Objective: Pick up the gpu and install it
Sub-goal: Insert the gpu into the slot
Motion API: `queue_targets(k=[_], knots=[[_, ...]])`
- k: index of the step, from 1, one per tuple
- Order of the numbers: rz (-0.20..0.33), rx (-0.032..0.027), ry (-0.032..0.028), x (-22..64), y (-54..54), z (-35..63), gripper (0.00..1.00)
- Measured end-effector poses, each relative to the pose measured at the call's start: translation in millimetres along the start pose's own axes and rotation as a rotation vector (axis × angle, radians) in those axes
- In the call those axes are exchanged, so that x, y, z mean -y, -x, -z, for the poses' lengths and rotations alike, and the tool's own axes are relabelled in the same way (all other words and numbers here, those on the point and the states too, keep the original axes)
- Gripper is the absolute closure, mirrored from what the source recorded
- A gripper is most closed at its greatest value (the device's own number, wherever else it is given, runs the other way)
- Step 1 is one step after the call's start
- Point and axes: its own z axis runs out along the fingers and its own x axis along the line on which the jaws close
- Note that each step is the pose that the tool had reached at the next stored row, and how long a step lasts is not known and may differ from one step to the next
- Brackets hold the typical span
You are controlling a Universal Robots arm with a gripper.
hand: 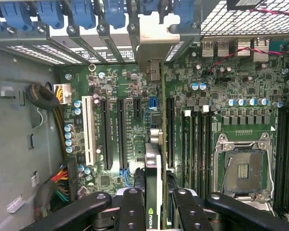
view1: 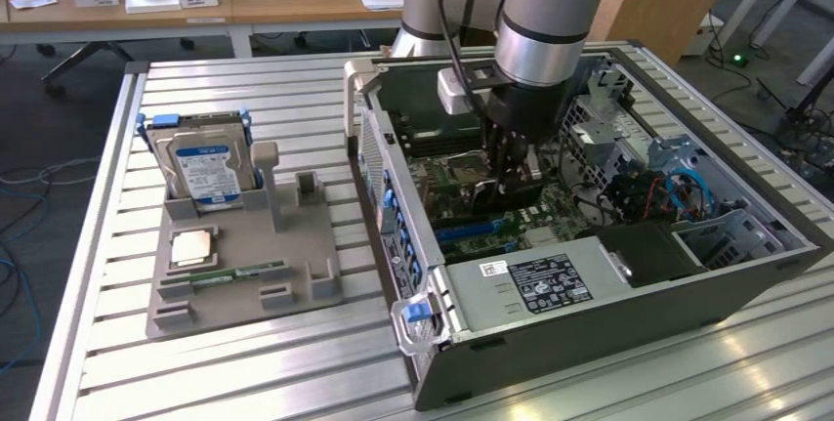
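Observation:
My gripper (view1: 511,175) is down inside the open computer case (view1: 587,289), over the motherboard (hand: 135,96). It is shut on the gpu (hand: 154,163), a thin card seen edge-on between the two black fingers (hand: 131,211). The card's silver end bracket (hand: 159,43) reaches the case's rear slot wall. The card stands upright in line with a long slot, to one side of two black expansion slots (hand: 107,134). Whether its edge sits in a slot I cannot tell.
A white slot (hand: 89,130), the bare CPU socket (hand: 243,168) and memory slots (hand: 197,144) lie around the card. On the exterior view's left, a grey fixture (view1: 241,284) holds a silver hard drive (view1: 206,162) and a green memory stick (view1: 241,273). Cables (view1: 651,191) lie in the case's right part.

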Motion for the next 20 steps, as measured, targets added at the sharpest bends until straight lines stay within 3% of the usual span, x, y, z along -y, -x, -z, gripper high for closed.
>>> queue_targets(k=[20], knots=[[0.000, 0.0001, -0.0014, -6.9, -0.4, -1.8, 0.73]])
